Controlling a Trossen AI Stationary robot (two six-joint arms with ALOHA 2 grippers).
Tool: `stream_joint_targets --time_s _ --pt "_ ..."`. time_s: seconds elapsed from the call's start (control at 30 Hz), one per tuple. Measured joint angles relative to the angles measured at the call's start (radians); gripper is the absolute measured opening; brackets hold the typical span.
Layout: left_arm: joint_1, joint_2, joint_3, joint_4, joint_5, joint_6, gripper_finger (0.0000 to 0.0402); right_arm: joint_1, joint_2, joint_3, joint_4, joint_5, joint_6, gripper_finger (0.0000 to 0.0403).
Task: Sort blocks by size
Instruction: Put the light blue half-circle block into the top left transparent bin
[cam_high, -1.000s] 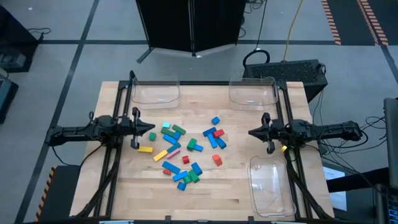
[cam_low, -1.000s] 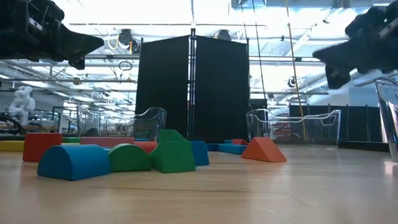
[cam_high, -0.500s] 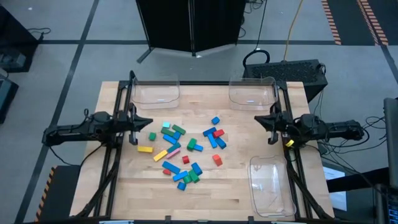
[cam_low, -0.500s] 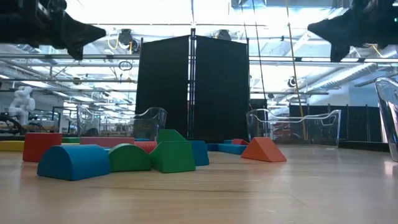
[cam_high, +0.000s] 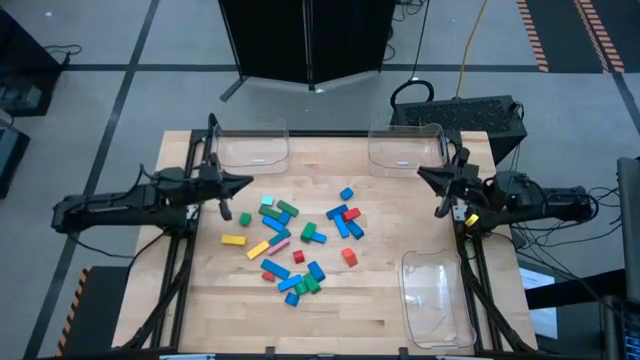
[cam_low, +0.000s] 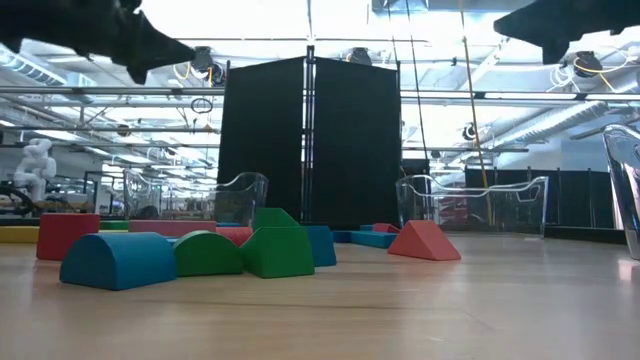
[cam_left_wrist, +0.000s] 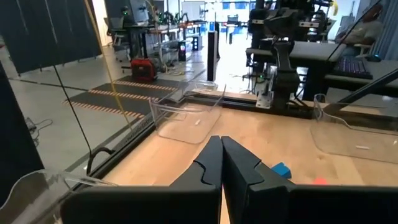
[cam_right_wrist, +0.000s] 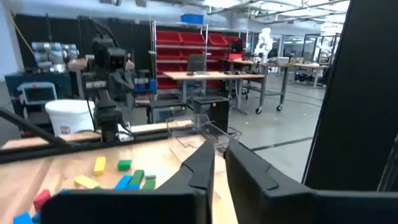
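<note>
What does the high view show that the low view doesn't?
Only the high view shows the third tray whole at the table's near right, the yellow blocks, and both arms entire. Only the low view shows block profiles: a blue dome, a red wedge. Both show the two far trays and both grippers, left and right, raised and empty.

A grey floor marked with dark lines is surrounding the wooden table. A black folding screen is standing behind the table's far edge. Overhead lights are shining brightly from the ceiling. Red storage bins are lining a shelf farther back, with workbenches standing in front. Orange-striped floor tape is running along one corner.
</note>
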Motion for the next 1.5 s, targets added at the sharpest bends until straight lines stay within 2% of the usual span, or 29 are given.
stream_joint_targets --time_s 0.13,0.3,0.6,0.8,1.03,1.1,1.23,1.5 --pt "0.002 0.061 0.045 -0.005 0.003 -0.003 0.0 0.0 0.018 0.004 -0.034 0.001 0.018 0.0068" --pt "0.002 0.105 0.094 -0.062 0.005 -0.028 0.0 0.0 0.033 0.004 -0.148 -0.001 0.158 0.0091" --pt "0.001 0.105 0.107 -0.044 0.022 0.017 0.0 0.0 0.053 0.004 -0.177 0.073 0.253 0.0096" --pt "0.001 0.107 0.107 -0.051 0.065 0.016 0.0 0.0 0.094 0.004 -0.053 0.177 0.206 0.0096" --pt "0.001 0.119 0.107 -0.024 0.218 -0.053 0.0 -0.003 0.182 0.004 0.054 0.185 0.13 0.0096" --pt "0.001 0.13 0.107 -0.014 0.232 -0.06 0.0 -0.011 0.214 0.004 0.063 0.185 0.141 0.0096" --pt "0.001 0.159 0.107 -0.006 0.228 -0.016 0.0 -0.014 0.276 0.004 0.047 0.18 0.195 0.0096" --pt "0.002 0.274 0.107 0.065 0.131 0.029 0.0017 -0.013 0.34 0.004 0.057 0.174 0.228 0.0096"
